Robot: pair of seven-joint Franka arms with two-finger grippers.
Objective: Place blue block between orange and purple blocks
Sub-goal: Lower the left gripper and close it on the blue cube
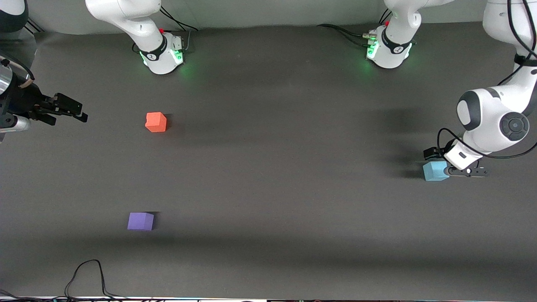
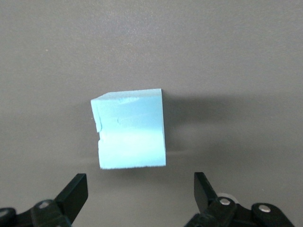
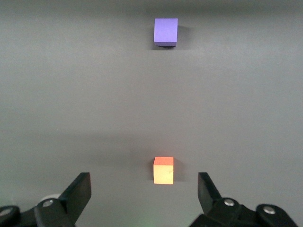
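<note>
The task is barely begun: the left gripper (image 1: 445, 164) sits low at the left arm's end of the table with its fingers spread wide, and the blue block (image 1: 435, 171) rests on the table just ahead of the fingertips, not yet between them. The grasp, carry and placement all remain. The right gripper (image 1: 79, 113) waits with fingers apart far from the orange block (image 1: 156, 122), the purple block (image 1: 140, 221) well apart from it.
</note>
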